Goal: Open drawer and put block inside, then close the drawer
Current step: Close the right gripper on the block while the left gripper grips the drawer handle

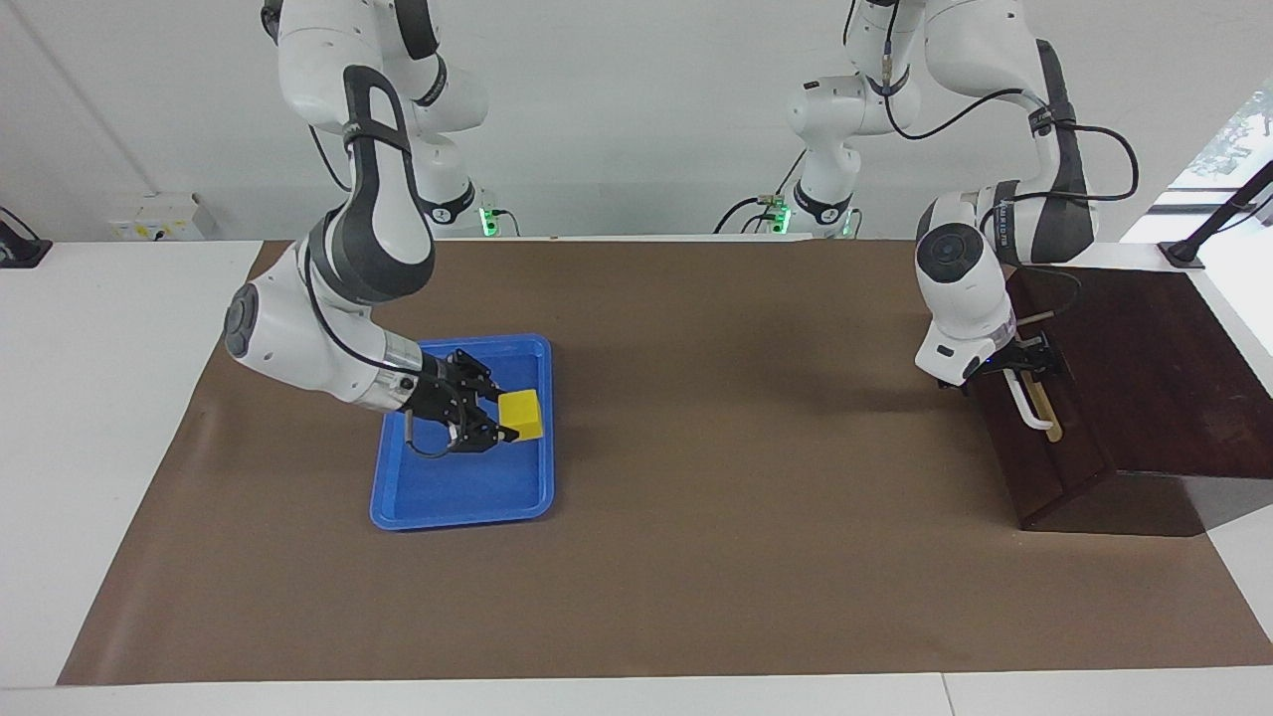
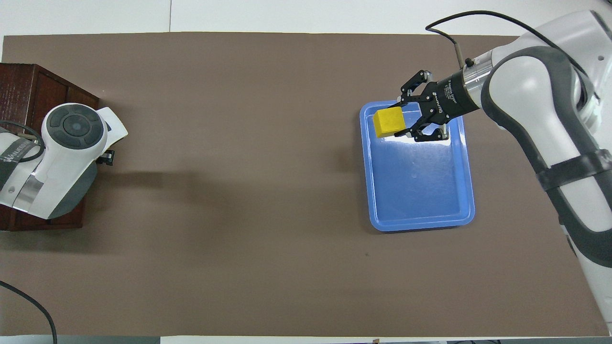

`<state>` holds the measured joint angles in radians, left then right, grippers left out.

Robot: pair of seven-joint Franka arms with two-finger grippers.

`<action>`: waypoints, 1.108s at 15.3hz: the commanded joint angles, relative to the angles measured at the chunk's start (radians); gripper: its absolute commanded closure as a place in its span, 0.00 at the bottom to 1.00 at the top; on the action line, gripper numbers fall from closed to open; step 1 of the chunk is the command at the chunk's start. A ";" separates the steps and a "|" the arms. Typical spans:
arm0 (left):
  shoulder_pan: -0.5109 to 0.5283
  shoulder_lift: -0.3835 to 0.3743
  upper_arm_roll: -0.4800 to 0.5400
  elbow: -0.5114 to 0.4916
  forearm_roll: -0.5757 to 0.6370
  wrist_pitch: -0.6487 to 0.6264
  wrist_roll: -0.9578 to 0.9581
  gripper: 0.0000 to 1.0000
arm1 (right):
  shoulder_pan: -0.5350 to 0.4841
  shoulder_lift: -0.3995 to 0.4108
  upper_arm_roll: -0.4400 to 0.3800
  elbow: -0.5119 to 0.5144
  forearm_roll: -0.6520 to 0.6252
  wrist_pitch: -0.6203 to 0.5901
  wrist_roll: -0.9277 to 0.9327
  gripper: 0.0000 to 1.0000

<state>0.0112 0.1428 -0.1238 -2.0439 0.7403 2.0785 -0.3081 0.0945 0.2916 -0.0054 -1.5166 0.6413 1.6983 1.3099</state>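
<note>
Right pincer [image 1: 502,420], clamped on the yellow block [image 1: 522,414], holds it clear of the floor of the blue tray [image 1: 467,497], over the tray's end farther from the robots. The left pincer [image 1: 1024,360] sits at the white handle [image 1: 1029,403] of the closed drawer [image 1: 1044,438], toward the left arm's end of the desk [image 1: 746,497]. Its fingers are spread apart.

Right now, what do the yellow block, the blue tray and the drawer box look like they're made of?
The yellow block looks matte and solid-coloured, maybe painted wood or foam; I can't tell which. The blue tray looks like plastic: smooth, with shiny glints. The drawer box looks like dark stained wood with faint grain.
</note>
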 commanded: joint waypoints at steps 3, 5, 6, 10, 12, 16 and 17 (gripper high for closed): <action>0.003 -0.002 0.000 -0.015 0.027 0.041 -0.009 0.00 | 0.005 -0.020 0.005 0.121 -0.031 -0.106 0.119 1.00; 0.000 -0.002 0.000 -0.015 0.027 0.041 -0.006 0.00 | 0.008 -0.040 0.015 0.127 -0.031 -0.105 0.161 1.00; 0.000 -0.002 0.000 -0.015 0.028 0.044 -0.005 0.00 | 0.013 -0.046 0.016 0.127 -0.031 -0.103 0.178 1.00; -0.002 0.000 -0.002 -0.013 0.028 0.057 -0.002 0.00 | 0.028 -0.060 0.021 0.127 -0.026 -0.095 0.247 1.00; -0.002 0.000 -0.004 -0.013 0.028 0.058 0.001 0.00 | 0.028 -0.061 0.022 0.127 -0.019 -0.092 0.261 1.00; 0.003 0.003 -0.002 -0.010 0.028 0.083 0.050 0.00 | 0.033 -0.063 0.021 0.127 -0.015 -0.092 0.262 1.00; 0.004 0.003 -0.002 -0.010 0.027 0.089 0.052 0.00 | 0.033 -0.063 0.021 0.127 -0.015 -0.091 0.267 1.00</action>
<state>0.0086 0.1447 -0.1290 -2.0444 0.7419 2.1319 -0.2699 0.1265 0.2390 0.0119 -1.3910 0.6327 1.6077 1.5456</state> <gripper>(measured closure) 0.000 0.449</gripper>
